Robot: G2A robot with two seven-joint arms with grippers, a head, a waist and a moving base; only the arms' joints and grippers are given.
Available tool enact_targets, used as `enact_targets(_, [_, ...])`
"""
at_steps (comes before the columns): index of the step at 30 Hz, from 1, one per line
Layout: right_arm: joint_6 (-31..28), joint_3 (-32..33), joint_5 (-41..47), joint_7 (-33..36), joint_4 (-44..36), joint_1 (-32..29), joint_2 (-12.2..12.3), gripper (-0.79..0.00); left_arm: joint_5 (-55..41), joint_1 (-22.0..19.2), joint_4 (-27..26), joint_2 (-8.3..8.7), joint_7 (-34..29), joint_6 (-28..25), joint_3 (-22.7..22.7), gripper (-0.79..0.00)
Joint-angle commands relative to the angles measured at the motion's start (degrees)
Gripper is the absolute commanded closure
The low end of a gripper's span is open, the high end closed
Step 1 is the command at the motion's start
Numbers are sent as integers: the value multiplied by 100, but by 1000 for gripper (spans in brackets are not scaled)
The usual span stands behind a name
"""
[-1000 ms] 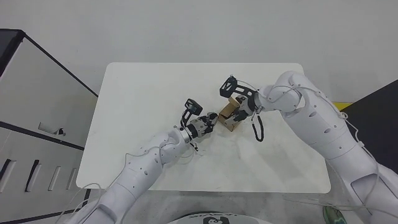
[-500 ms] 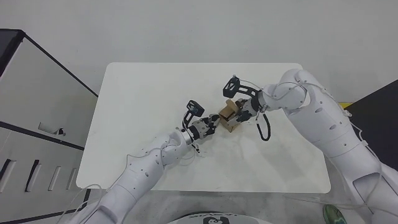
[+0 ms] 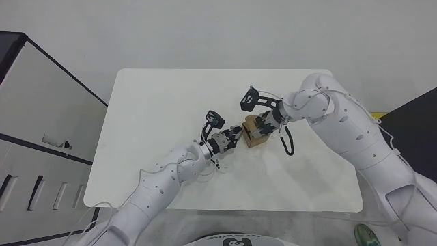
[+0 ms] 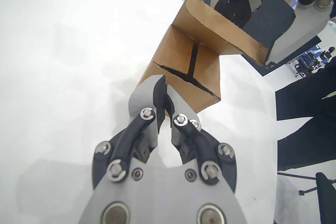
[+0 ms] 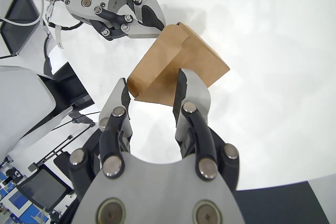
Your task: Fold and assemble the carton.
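A small brown carton [image 3: 257,137] lies near the middle of the white table [image 3: 157,109], its end flaps [image 4: 183,62] folded in with a dark Y-shaped gap. One long flap [image 4: 218,33] stands out from it. My left gripper [image 4: 164,83] is shut on the carton's near edge, and its tips [image 5: 158,25] meet the carton's corner. My right gripper [image 5: 152,83] is open on the opposite side, its fingers [image 5: 181,88] straddling the raised flap [image 5: 149,62]. In the top view the left gripper [image 3: 234,137] and right gripper [image 3: 265,126] flank the carton.
A dark cabinet [image 3: 27,109] stands off the table's left side and a dark surface [image 3: 413,113] off its right. Bare tabletop surrounds the carton on all sides, with more room toward the left edge.
The right gripper has shifted a little along the carton, and the carton has moved slightly toward the near side. The left arm has hardly moved.
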Motion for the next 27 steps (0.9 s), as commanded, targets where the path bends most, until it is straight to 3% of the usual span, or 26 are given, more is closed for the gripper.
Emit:
enact_targets(1, [73, -67, -137, 70, -50, 65, -12, -517, 2, 4, -5, 2, -3, -3, -5, 0])
enact_targets(3, [153, -130, -232, 130, -108, 128, -28, -545, 4, 8, -10, 3, -6, -4, -9, 0])
enact_targets(7, [269, -262, -440, 264, -232, 260, -61, -502, 4, 18, -19, 5, -8, -23, -13, 0])
enact_targets(10, [366, -338, -491, 311, -270, 339, -89, -449, 2, 27, -22, 5, 2, -33, -13, 0])
enact_targets(16, [850, -252, -77, 299, -22, 413, -125, -259, 17, 31, -17, 5, 4, -27, -16, 0])
enact_targets(27, [1004, -183, 77, 252, 85, 378, -111, -289, 15, 20, -6, 2, -25, -55, -12, 0])
